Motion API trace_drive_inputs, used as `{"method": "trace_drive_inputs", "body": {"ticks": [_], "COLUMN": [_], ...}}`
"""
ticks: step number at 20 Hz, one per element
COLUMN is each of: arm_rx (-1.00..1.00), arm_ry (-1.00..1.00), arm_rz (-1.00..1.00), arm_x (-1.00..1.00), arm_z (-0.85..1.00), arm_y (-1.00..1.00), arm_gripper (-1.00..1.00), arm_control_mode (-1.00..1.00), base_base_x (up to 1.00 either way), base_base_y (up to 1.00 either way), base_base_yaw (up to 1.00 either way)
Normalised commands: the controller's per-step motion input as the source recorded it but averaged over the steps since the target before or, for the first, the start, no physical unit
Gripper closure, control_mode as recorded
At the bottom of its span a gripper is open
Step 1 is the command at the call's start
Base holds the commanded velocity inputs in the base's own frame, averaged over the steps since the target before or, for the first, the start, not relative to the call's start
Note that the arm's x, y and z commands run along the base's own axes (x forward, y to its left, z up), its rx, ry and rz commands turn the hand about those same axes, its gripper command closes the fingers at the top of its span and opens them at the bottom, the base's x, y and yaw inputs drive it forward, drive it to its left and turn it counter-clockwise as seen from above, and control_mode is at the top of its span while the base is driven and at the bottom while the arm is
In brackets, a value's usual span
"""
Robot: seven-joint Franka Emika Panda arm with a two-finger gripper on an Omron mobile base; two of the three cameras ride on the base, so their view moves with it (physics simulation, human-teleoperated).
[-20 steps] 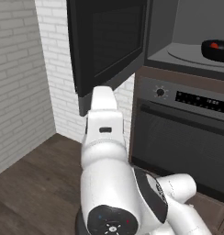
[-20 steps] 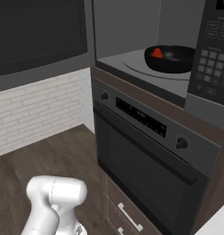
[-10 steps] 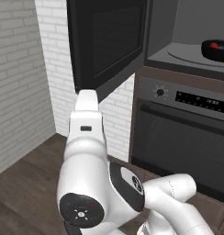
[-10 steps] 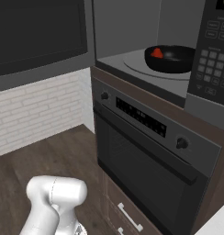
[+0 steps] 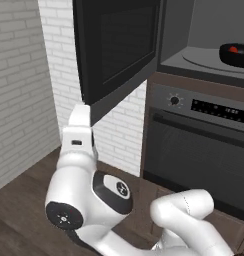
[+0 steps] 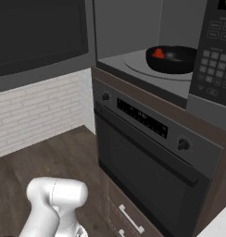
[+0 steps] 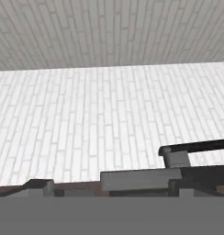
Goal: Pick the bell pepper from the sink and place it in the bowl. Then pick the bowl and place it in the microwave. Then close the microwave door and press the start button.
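Inside the microwave, at the upper right of both base views, the black bowl sits on the round turntable with the red pepper in it. The door hangs open across the upper left of the left base view, its dark window facing the arm. At the right edge of the right base view is the microwave's keypad; its key markings and the small display above are too blurred to read. Below is the oven, with a knob at each end of a dark display strip, also unreadable. The hand view faces white brick wall. I cannot tell how far the gripper is open or whether it holds anything.
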Motion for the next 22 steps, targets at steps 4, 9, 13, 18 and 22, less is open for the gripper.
{"method": "trace_drive_inputs", "body": {"ticks": [4, 9, 13, 18, 22], "arm_rx": [0.0, 0.0, 0.0, 0.0, 0.0], "arm_ry": [0.0, 0.0, -0.03, -0.11, -0.14], "arm_rz": [-0.07, -0.07, -0.07, -0.12, -0.16], "arm_x": [0.75, 0.69, 0.3, 0.09, 0.13], "arm_z": [-0.22, -0.2, -0.03, 0.06, 0.11], "arm_y": [0.25, 0.43, 0.24, 0.0, -0.16], "arm_gripper": [-1.0, -1.0, -1.0, -1.0, -1.0], "arm_control_mode": [-1.0, -1.0, -1.0, -1.0, -1.0], "base_base_x": [0.0, 0.0, 0.0, 0.0, 0.0], "base_base_y": [0.0, 0.0, 0.0, 0.0, 0.0], "base_base_yaw": [0.0, 0.0, 0.0, 0.0, 0.0]}}
